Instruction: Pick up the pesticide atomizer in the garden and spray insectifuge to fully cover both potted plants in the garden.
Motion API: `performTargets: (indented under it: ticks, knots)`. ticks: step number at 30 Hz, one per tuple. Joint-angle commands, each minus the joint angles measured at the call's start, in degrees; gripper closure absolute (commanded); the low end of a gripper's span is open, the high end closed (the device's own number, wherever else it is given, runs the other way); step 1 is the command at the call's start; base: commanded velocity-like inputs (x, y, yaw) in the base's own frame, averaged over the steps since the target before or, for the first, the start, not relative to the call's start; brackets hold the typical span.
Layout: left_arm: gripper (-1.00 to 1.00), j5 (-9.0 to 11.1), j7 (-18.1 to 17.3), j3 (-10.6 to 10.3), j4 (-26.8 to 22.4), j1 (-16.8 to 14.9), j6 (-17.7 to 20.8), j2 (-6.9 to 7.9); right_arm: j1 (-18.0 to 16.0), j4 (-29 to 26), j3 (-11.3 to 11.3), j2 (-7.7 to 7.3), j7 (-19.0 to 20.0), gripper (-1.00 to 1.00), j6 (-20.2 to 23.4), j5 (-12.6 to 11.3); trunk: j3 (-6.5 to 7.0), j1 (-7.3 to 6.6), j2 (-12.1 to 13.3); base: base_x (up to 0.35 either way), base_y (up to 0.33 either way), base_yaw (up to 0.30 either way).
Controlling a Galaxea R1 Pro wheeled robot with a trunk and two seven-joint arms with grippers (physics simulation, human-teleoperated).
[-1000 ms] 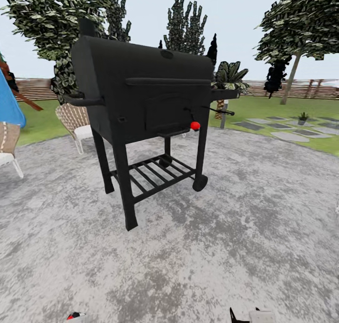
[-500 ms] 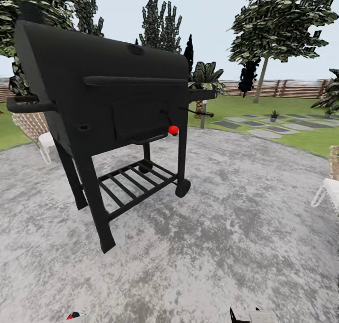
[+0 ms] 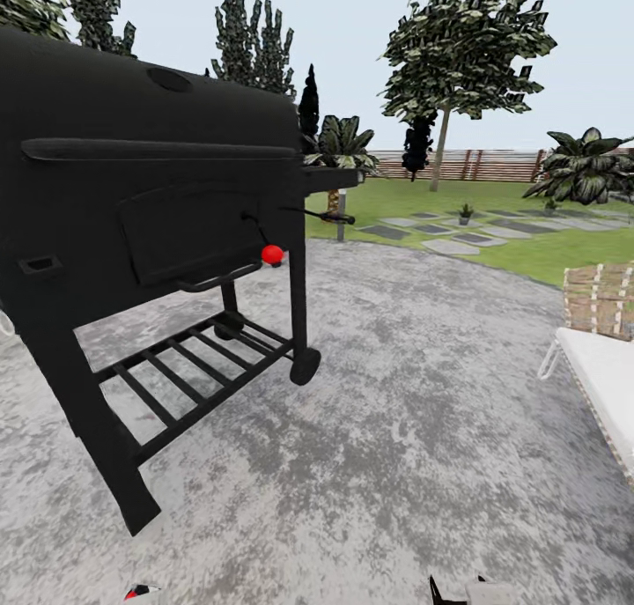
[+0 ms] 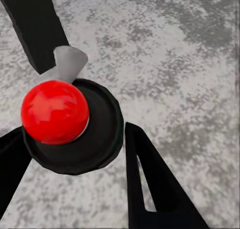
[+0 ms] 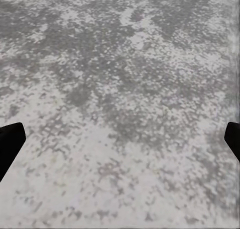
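Gripping the pesticide atomizer (image 4: 70, 124), left claw (image 4: 75, 154) fingers clamp its dark body over the grey patio (image 3: 423, 429); right claw (image 5: 120, 139) spread wide. Potted plant (image 3: 465, 213) far beyond black grill (image 3: 150, 200).

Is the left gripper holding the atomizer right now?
Yes: in the left wrist view the pesticide atomizer, dark with a red top, sits between the left gripper's two black fingers, above the grey patio.

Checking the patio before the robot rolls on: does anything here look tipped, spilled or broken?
Nothing stands out. The black grill stands upright on the grey patio, the white lounger sits level, and the left gripper holds the red-topped atomizer intact.
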Motion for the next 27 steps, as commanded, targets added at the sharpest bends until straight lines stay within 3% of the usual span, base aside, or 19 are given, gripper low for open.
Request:
performTargets:
  ticks: [1,12,27]
  knots:
    - [1.00,0.59,-0.28,-0.04,0.01,-0.01,-0.15,0.01,-0.05,0.06,-0.10,0.02,-0.02,-1.00,-0.16,0.09,-0.05,0.02,-0.02,0.298,-0.141,-0.266]
    - [1.00,0.59,-0.28,-0.04,0.01,-0.01,-0.15,0.04,-0.05,0.06,-0.10,0.02,-0.02,-1.00,-0.16,0.09,-0.05,0.02,-0.02,0.305,-0.131,-0.265]
    - [1.00,0.67,-0.28,0.73,0.01,-0.01,-0.15,0.05,-0.05,0.06,-0.18,-0.03,-0.02,-1.00,-0.16,0.09,-0.05,0.02,-0.02,0.336,-0.010,-0.265]
